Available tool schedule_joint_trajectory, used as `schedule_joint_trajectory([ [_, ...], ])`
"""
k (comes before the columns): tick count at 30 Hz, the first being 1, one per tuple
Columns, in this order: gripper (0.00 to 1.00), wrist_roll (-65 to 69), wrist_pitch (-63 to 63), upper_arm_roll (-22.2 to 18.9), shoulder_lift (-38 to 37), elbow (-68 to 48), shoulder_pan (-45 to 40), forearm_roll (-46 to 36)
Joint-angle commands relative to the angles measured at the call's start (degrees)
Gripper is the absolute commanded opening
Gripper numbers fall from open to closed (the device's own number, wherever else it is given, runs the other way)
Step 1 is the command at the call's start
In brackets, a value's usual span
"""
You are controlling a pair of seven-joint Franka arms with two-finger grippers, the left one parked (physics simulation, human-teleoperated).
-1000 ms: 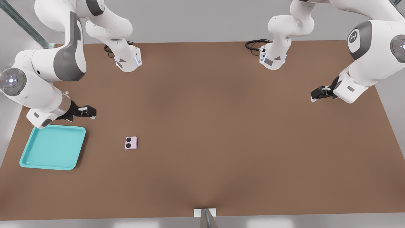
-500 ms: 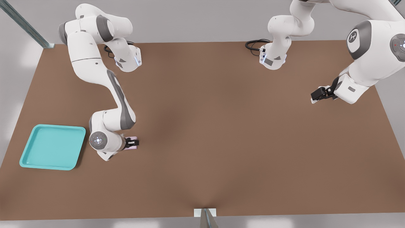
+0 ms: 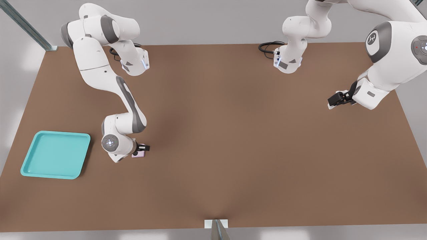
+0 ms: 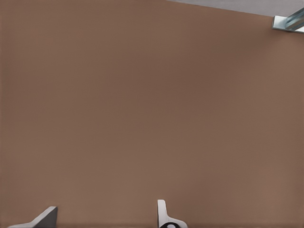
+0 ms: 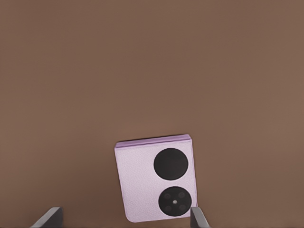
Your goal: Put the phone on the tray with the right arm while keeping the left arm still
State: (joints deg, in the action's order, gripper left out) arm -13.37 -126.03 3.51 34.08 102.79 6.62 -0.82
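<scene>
On brown table (image 3: 233,133), pink phone (image 3: 140,154) flat, lenses up, right under gripper (image 3: 144,147), between its spread fingertips (image 5: 195,219), not clasped. Teal tray (image 3: 55,154) at 9 o'clock of phone, well apart, nothing in it. Jaws wide, w/ nothing held.

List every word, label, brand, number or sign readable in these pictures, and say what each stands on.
Readable words or numbers: none.
The phone below the gripper shows two black lenses, no lettering.
The tray is plain teal.
A round emblem on the far arm's grey joint panel at the front view's right: a symbol, not legible text.
</scene>
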Motion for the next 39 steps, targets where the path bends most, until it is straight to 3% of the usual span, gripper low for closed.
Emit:
schedule_joint_trajectory([
  [1,1.00,-4.6,-4.3,0.0,1.0,0.0,0.1,0.1],
  [22,1.00,0.5,-5.9,-0.1,3.5,0.2,-0.8,7.9],
  [33,1.00,1.2,-5.2,-0.2,4.9,0.2,-0.9,7.9],
  [36,0.89,1.1,-5.2,-0.2,4.9,0.2,-1.0,7.9],
  [39,0.85,1.1,-5.2,-0.2,4.9,0.2,-1.2,7.9],
])
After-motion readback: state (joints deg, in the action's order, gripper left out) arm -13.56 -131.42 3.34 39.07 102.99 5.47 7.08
